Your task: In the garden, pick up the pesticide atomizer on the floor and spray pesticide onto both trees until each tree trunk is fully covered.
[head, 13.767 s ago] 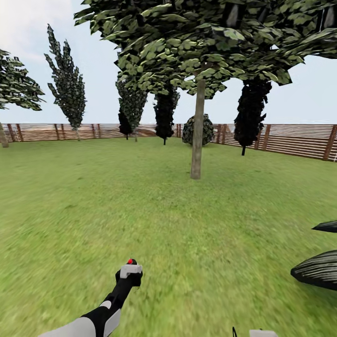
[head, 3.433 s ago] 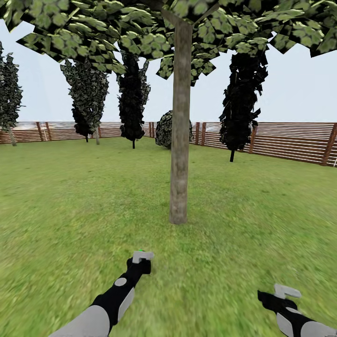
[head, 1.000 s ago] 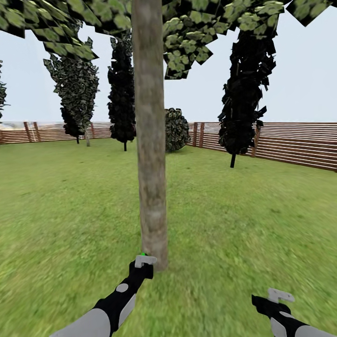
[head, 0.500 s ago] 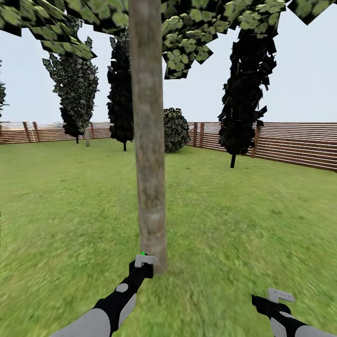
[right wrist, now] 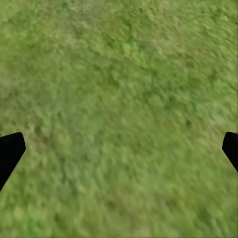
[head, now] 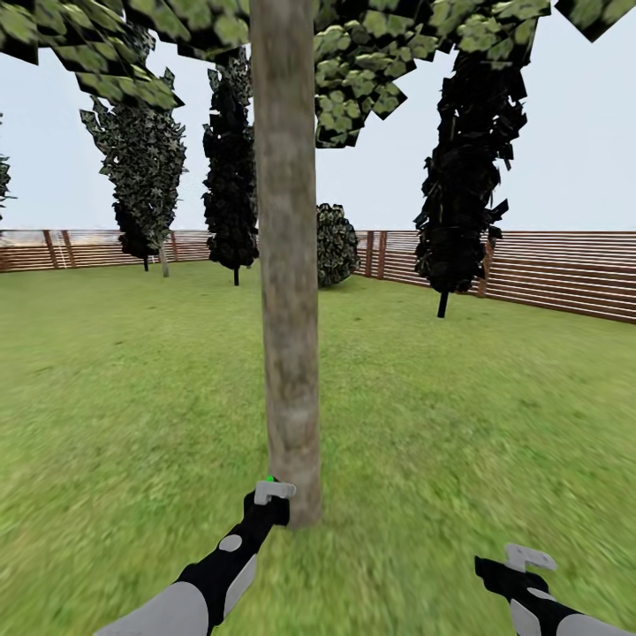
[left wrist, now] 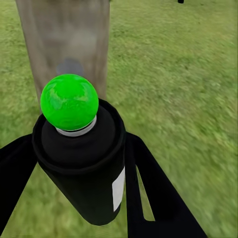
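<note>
Green lawn (head: pixel 132 397) runs back to a brown slatted fence (head: pixel 556 274), with dark columnar trees (head: pixel 464 177) and a round bush (head: pixel 338 246) in front of it. From the head camera, the tree trunk (head: pixel 287 265) rises close ahead, its blocky green canopy (head: pixel 371 62) spreading overhead. At the foot of that trunk the left gripper (head: pixel 269 505) grips the pesticide atomizer (head: pixel 270 491), whose black top with its green ball sits just beside the bark. The right gripper (head: pixel 521 565) hangs well off to the trunk's right, low over the grass. From the left wrist camera, the atomizer (left wrist: pixel 82 168) is clamped between the black fingers (left wrist: pixel 153 193), its green ball (left wrist: pixel 69 101) facing the trunk (left wrist: pixel 64 44) close ahead. From the right wrist camera, two black fingertips (right wrist: pixel 10 151) stand wide apart over bare grass (right wrist: pixel 119 109), holding nothing.
</note>
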